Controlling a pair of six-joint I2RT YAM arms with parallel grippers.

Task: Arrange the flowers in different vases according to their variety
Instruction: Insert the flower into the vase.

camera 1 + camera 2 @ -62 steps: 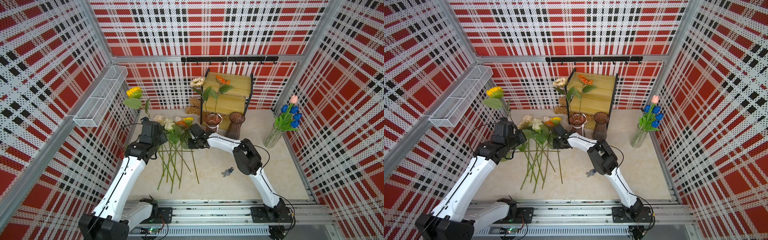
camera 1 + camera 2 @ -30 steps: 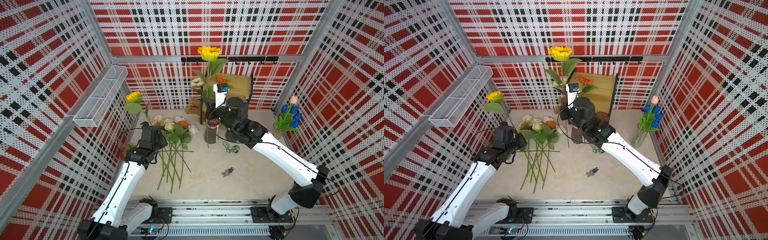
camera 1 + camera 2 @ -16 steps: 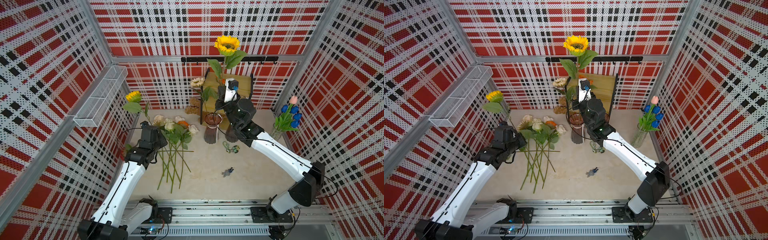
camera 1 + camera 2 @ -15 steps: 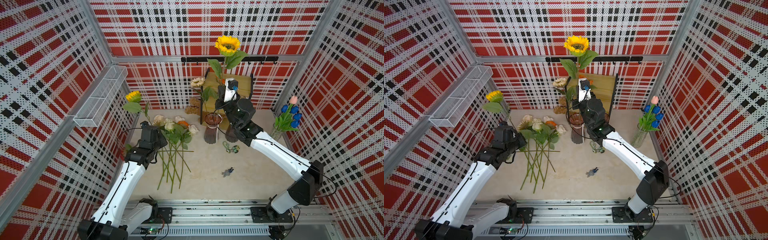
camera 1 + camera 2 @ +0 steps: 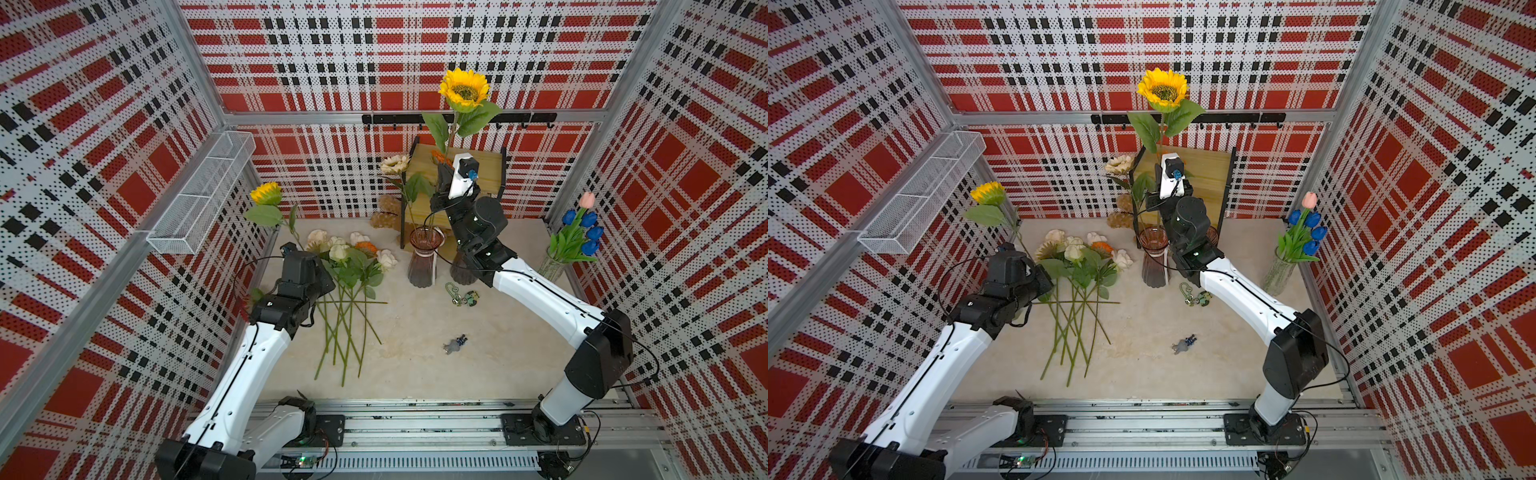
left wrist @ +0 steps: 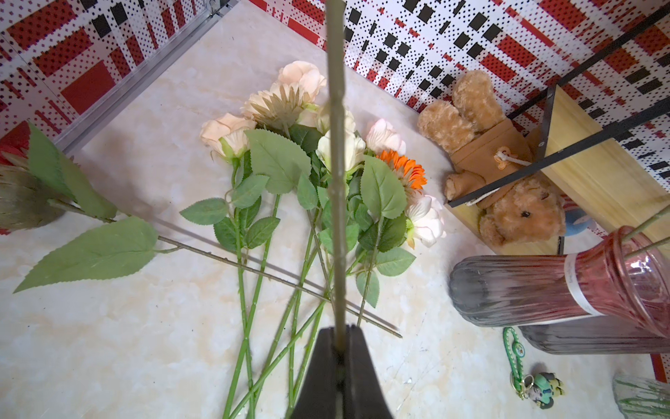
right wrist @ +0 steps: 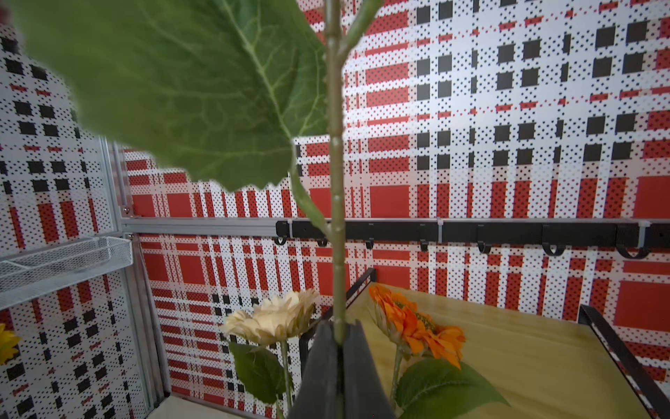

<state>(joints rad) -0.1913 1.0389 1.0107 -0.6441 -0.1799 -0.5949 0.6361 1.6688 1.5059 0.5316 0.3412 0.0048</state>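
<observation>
My right gripper (image 7: pixel 339 328) is shut on the stem of a large yellow sunflower (image 5: pixel 464 88), held upright high over the two ribbed vases at the back. The pinkish vase (image 5: pixel 424 259) holds a cream sunflower (image 7: pixel 272 319) and an orange one (image 7: pixel 417 326). My right arm partly hides the brownish-purple vase (image 5: pixel 460 271). At the left wall my left gripper (image 6: pixel 340 332) is shut on the stem of a smaller yellow sunflower (image 5: pixel 266 193). Roses and sunflowers lie in a pile (image 5: pixel 349 257) on the table. Blue tulips (image 5: pixel 584 232) and a pink one stand in the clear vase (image 5: pixel 550 266).
A wooden shelf (image 5: pixel 486 166) stands behind the vases with a teddy bear (image 6: pixel 500 174) beside it. Key charms (image 5: pixel 463 297) and a small figure (image 5: pixel 455 344) lie on the table. A wire basket (image 5: pixel 203 195) and a hook rail (image 5: pixel 395 119) hang on the walls.
My right arm lifted the large sunflower from the pile and carried it up and right, over the vases. My left arm has barely moved.
</observation>
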